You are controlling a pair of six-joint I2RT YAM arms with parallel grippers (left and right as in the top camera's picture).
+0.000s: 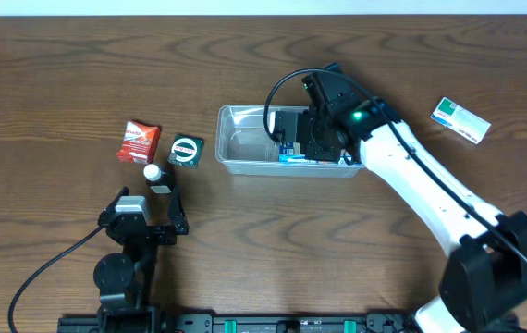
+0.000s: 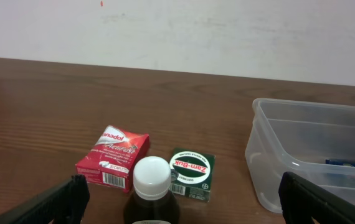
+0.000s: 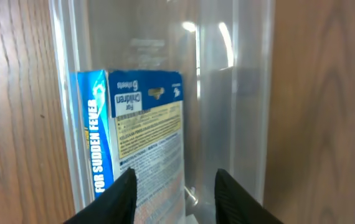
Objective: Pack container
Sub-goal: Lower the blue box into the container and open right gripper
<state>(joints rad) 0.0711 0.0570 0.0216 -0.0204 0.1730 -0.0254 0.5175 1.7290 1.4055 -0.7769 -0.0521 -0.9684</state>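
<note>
The container (image 1: 241, 143) sits lengthwise a little right of the middle of the table (image 1: 60, 74), its left half bare and see-through down to the wood. At its right end a blue-and-white fever-medicine box (image 3: 146, 137) lies inside, tucked against the long wall nearer the arms' bases. That looks like a sensible way to leave the open floor free for the other things. The right gripper (image 3: 174, 202) hangs directly over that box, held above the tub's rim. Its two fingers stand parted with a clear gap, and as far as the wrist view shows they pinch nothing; one finger merely overlaps the box's edge from above. I'd judge the box to be resting on its own rather than held. Left of the tub, apart from it, three other things lie in a loose cluster: a green Zam-Buk box (image 1: 186, 150) nearest, a red Panadol packet (image 1: 140, 141) just beyond it, and a dark bottle (image 1: 155, 176) with a white cap standing upright on the robot's side of both. The left gripper (image 1: 149, 205) sits well above the table just short of the bottle, fingers spread wide and empty, lined up as though the bottle is what it should close on next. Off to the far right a white-and-green carton (image 1: 460, 120) lies alone, well apart from the tub, on the side the right arm would more easily reach.
</note>
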